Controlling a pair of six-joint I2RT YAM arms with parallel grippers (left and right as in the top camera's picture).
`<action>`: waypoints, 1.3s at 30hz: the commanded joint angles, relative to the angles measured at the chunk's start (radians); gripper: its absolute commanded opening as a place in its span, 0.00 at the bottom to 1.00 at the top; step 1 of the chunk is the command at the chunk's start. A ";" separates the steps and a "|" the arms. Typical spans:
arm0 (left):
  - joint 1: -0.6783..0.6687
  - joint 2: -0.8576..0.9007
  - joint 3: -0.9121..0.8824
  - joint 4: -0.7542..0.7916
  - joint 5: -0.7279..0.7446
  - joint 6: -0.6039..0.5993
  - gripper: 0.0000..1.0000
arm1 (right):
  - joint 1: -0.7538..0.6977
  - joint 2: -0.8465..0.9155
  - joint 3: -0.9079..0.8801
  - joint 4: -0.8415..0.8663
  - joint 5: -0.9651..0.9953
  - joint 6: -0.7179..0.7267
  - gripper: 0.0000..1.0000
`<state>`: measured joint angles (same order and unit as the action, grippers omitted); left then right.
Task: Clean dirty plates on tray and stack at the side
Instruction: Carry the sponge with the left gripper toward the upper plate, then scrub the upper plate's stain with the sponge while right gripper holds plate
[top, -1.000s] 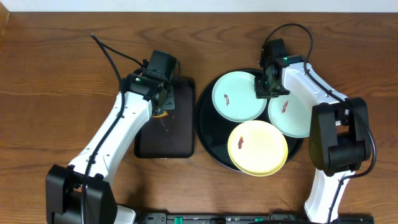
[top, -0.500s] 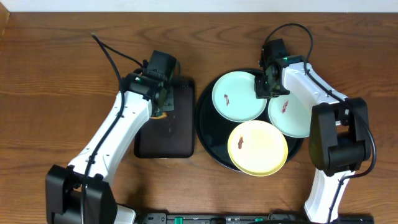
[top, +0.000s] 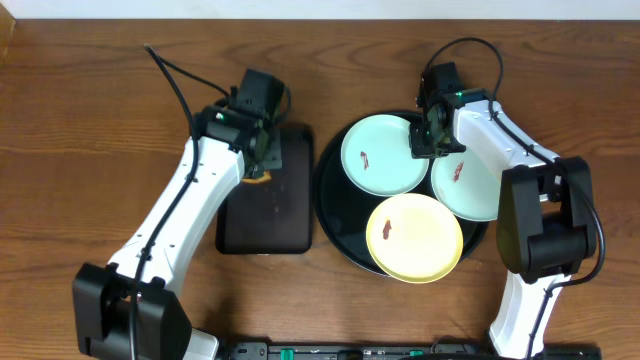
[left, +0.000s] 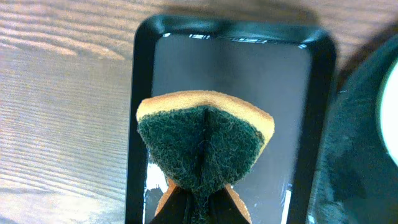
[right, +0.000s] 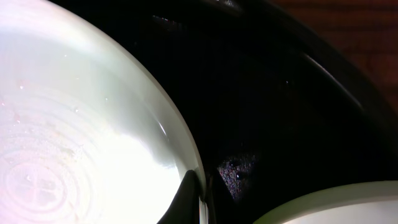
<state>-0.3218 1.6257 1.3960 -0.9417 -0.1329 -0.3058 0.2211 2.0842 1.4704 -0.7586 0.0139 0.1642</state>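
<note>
A brown wooden bench fills the overhead view. On it we see the large round glossy black tray holding three round plastic plates crowded edge to edge: a far mint-green plate, a right mint-green plate and a pale yellow plate nearest the robot. Each carries a small brown smear, so we judge that none is cleaned, and no plate lies stacked beside the tray; the whole task is ahead of us. The left tool is clamped on a yellow sponge with a dark green scouring face, pinched so hard that it folds down the middle. It holds the sponge over the smaller rectangular black tray, just left of the round one; whether the sponge touches that tray we cannot tell. The right tool sits at the right edge of the far mint-green plate. In its wrist view the dark fingertips straddle the pale rim with only a narrow slit between them, so we take it to be gripping that rim. What remains, as we read it, is wiping all three smears and then stacking the plates at the side.
</note>
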 joint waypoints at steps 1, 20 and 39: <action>0.003 -0.003 0.139 -0.045 0.009 0.021 0.07 | 0.001 0.001 0.002 -0.001 0.007 -0.005 0.01; 0.002 0.193 0.239 -0.179 0.046 0.047 0.07 | 0.001 0.001 0.002 0.000 0.007 -0.005 0.01; -0.009 0.262 0.224 -0.100 0.103 0.058 0.06 | 0.002 0.001 0.002 -0.004 0.007 -0.005 0.01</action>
<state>-0.3260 1.8847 1.6218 -1.0611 -0.0563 -0.2752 0.2211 2.0842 1.4704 -0.7589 0.0143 0.1642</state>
